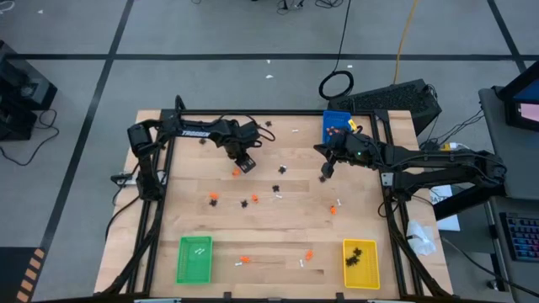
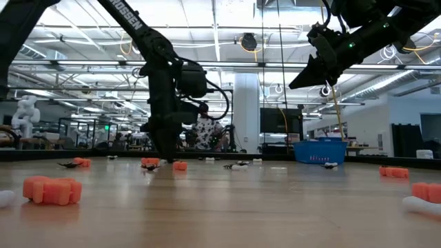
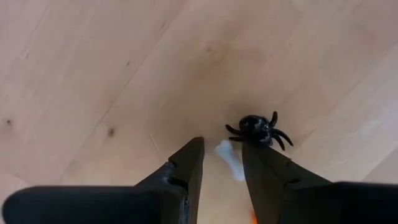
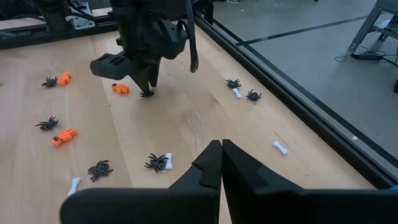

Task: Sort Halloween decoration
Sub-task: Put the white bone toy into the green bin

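Small trinkets lie scattered on the wooden table (image 1: 278,223): orange lumps (image 1: 214,199), black spiders (image 1: 245,202) and white bones (image 1: 275,195). My left gripper (image 3: 222,149) is open and low over the table's far-middle part (image 1: 244,164). A white bone (image 3: 230,160) lies between its fingers, and a black spider (image 3: 258,129) sits just beyond one fingertip. An orange lump (image 1: 236,172) rests beside this gripper. My right gripper (image 4: 222,146) is shut and empty. It hangs raised above the table (image 2: 298,83), right of centre (image 1: 323,175).
A blue tray (image 1: 337,124) sits at the far right corner. A green tray (image 1: 195,258) holding white bones is near left, and a yellow tray (image 1: 360,263) holding black spiders is near right. A black frame (image 1: 253,114) borders the table. More trinkets lie along the near edge (image 1: 278,257).
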Available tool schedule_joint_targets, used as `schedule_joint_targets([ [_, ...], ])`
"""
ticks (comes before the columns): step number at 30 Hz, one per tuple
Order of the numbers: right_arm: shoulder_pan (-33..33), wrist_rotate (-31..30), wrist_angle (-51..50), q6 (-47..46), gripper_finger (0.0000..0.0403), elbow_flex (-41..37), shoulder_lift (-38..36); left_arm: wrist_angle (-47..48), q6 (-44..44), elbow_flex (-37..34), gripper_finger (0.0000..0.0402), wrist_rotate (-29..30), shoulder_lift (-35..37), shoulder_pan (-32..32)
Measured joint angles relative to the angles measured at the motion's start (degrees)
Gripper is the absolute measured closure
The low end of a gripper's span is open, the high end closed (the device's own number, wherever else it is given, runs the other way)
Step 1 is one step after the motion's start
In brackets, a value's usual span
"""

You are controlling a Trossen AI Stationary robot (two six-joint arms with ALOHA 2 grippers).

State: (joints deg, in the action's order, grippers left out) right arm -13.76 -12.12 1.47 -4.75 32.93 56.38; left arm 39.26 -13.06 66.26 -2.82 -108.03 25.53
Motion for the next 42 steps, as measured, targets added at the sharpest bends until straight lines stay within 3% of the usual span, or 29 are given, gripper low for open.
schedule_joint_targets([
  [32,0.00,0.18,0.00,-0.14,0.0401,0.00,0.02,11.69,4.57,-0.31,0.0300,6.63,1.11,-0.03],
  [42,0.00,0.18,0.00,-0.14,0.0401,0.00,0.02,13.10,8.24,-0.33,0.0394,6.65,1.18,-0.18],
])
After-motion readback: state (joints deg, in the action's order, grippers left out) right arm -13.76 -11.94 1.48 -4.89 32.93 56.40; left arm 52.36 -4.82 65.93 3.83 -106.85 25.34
